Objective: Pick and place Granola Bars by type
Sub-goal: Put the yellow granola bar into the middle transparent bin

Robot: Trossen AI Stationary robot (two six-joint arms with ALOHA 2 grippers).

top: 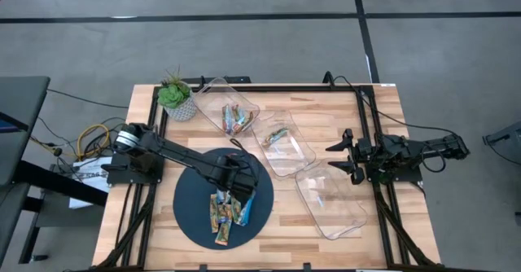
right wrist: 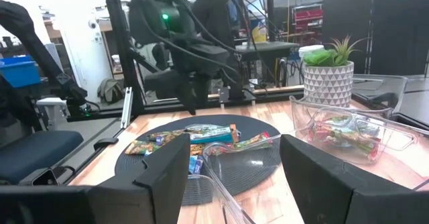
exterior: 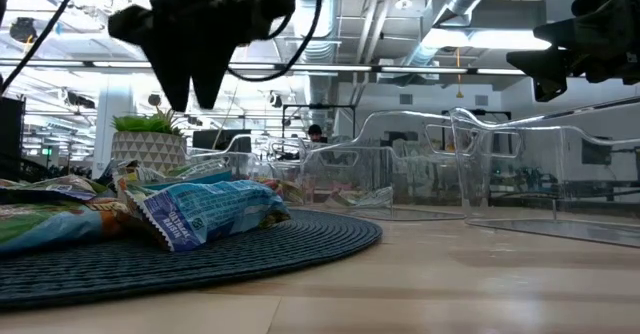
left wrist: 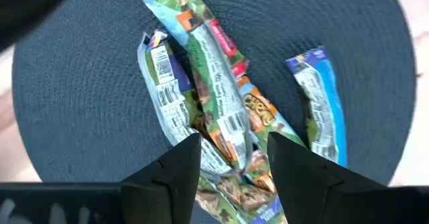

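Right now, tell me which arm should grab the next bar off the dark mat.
Left. The left gripper hangs open directly above the granola bars piled on the round mat. The right gripper waits open at the table's right edge, beside the clear trays.

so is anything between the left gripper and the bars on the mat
Nothing visible. The left gripper hangs open directly above the pile of granola bars on the dark round mat, with only air beneath its fingers. The right gripper waits at the table's right edge, near the empty clear tray.
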